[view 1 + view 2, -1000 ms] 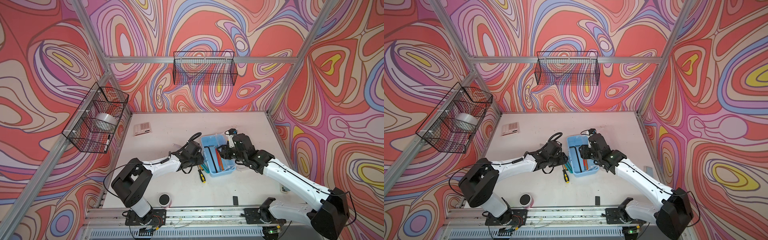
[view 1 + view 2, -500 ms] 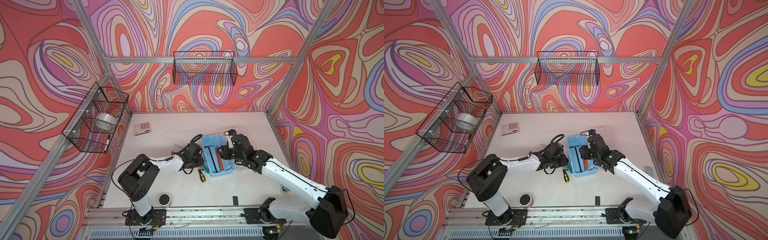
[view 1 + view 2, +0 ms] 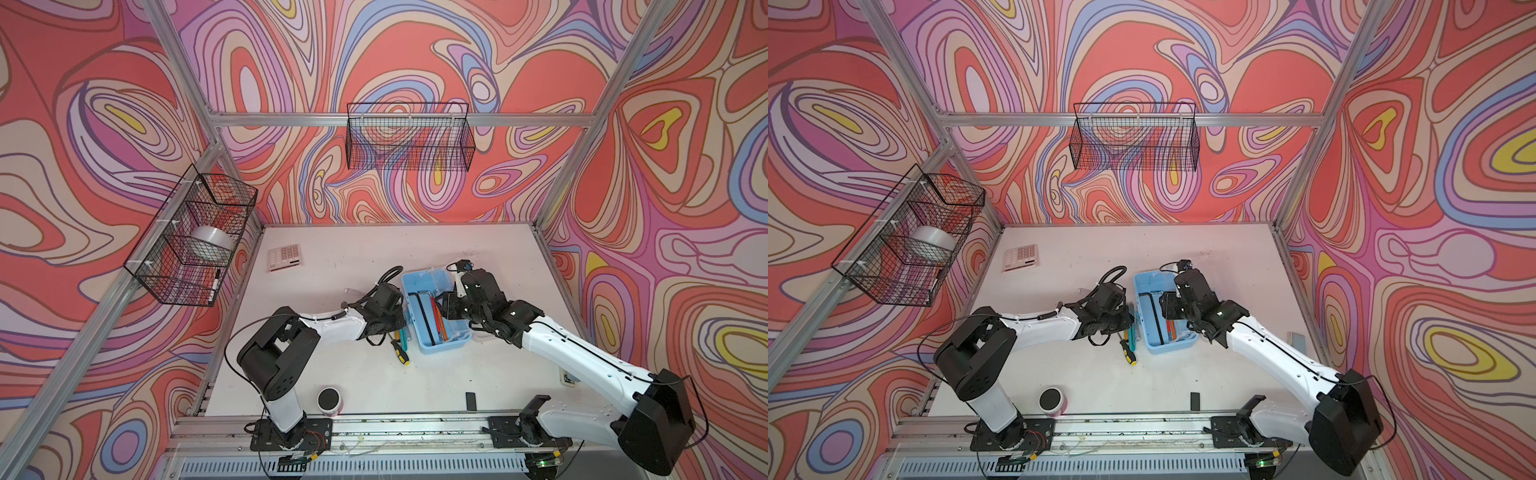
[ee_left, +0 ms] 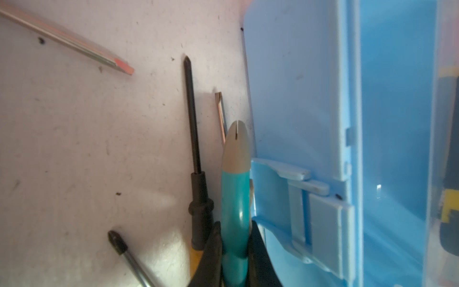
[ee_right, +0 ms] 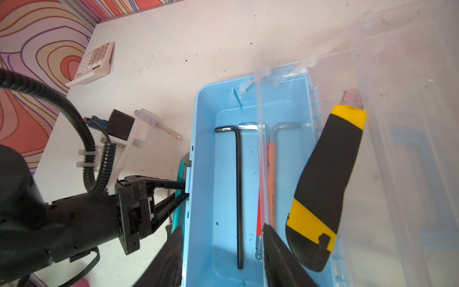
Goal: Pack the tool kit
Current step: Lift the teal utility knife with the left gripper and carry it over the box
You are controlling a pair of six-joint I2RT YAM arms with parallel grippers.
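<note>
Case [image 3: 442, 345] sits open mid-counter, a bit right of centre, seen in both top views [image 3: 1171, 347]. Clear lid [image 5: 409, 149] is swung back on the side away from the left arm. Inside:
- black hex key [image 5: 239, 198] flat on the floor
- silver hex key [image 5: 273, 139] beside it
- orange stick [image 5: 271, 179] alongside
- yellow-black knife [image 5: 325, 186] leaning at the lid-side wall

Teal knife [image 4: 234, 193] lies outside on the counter, right against the case's long wall. Left pincer [image 4: 234, 231] is clamped on the teal knife, a finger on each side of the handle. Right pincer [image 5: 223, 258] hangs above the case with its jaws apart, both fingers well over the walls. It grips nothing visible.

Black-yellow screwdriver [image 3: 400, 352] lies just beside the teal knife. Clear screwdriver [image 5: 149, 120] lies farther off, past the left wrist.

Counter [image 3: 374, 249] is white, scuffed, with dark specks. Calculator [image 3: 284, 257] sits in the far left corner, well apart. Cup [image 3: 329, 401] with a dark top stands near the front edge by the left arm's base. Small black block [image 3: 470, 401] lies at the front, right of centre. An aluminium rail along the front carries both bases.

Walls have a swirl pattern in red, pink, lilac and yellow. Wire basket [image 3: 409, 143] hangs on the back wall. Second basket [image 3: 178, 286] on the left wall holds a tape roll [image 3: 212, 245].
</note>
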